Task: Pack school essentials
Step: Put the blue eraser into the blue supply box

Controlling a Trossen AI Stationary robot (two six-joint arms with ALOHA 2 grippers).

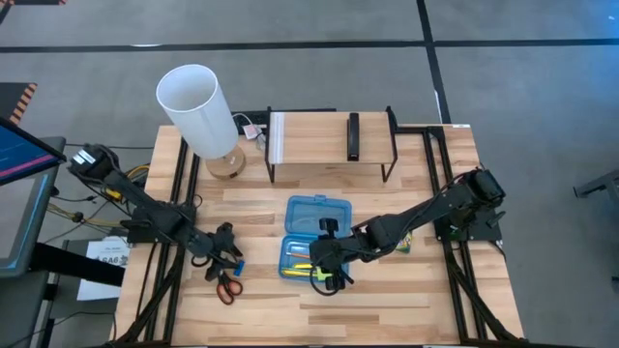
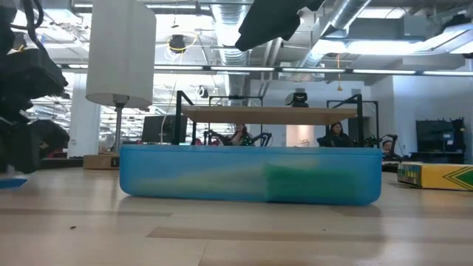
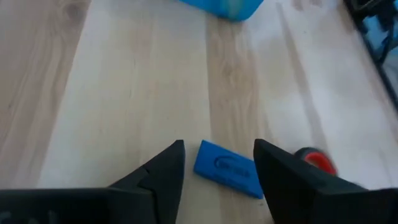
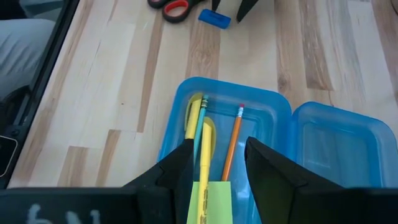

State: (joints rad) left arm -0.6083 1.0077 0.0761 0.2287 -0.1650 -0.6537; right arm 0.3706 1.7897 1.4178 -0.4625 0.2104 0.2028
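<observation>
My left gripper is open and low over the table. Its fingers stand on either side of the small blue eraser, which lies flat and untouched. The red-handled scissors lie just beside the eraser, toward the near edge. My right gripper is open and hovers above the open blue case. Inside the case lie a yellow pencil, an orange pencil, a thin light-blue stick and a green sticky-note pad. The crayon box lies flat on the table, right of the case.
A lamp with a white shade stands at the far left of the table. A black-framed wooden shelf at the far side carries a black bar. The case's lid lies open toward the shelf. Bare wood lies along the near edge.
</observation>
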